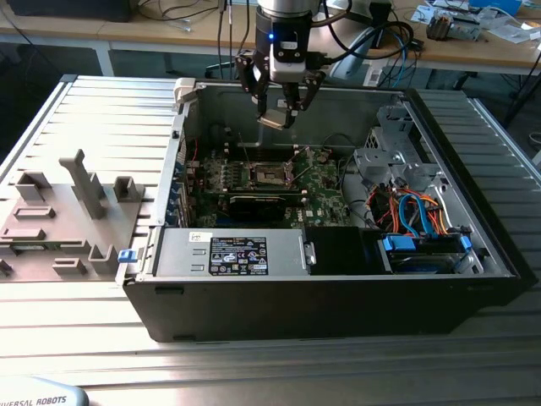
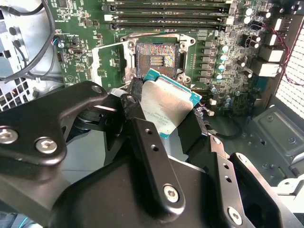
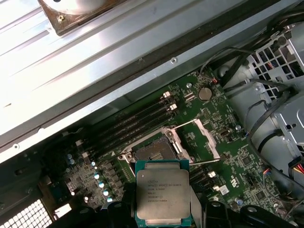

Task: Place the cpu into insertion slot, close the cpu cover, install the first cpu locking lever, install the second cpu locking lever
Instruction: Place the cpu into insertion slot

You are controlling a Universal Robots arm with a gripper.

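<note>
The black jaws are closed on the cpu, pinching its opposite edges and holding it tilted in the air. It is a flat square chip with a dull silver top and a teal rim. The arm hangs straight down over the open computer case. The insertion slot, dark and metal-rimmed, lies uncovered below on the green board, and the silvery cpu cover is swung open beside it. The case rests on a ribbed metal desk.

A ribbed metal table stands before cable-strewn wooden benches.
</note>
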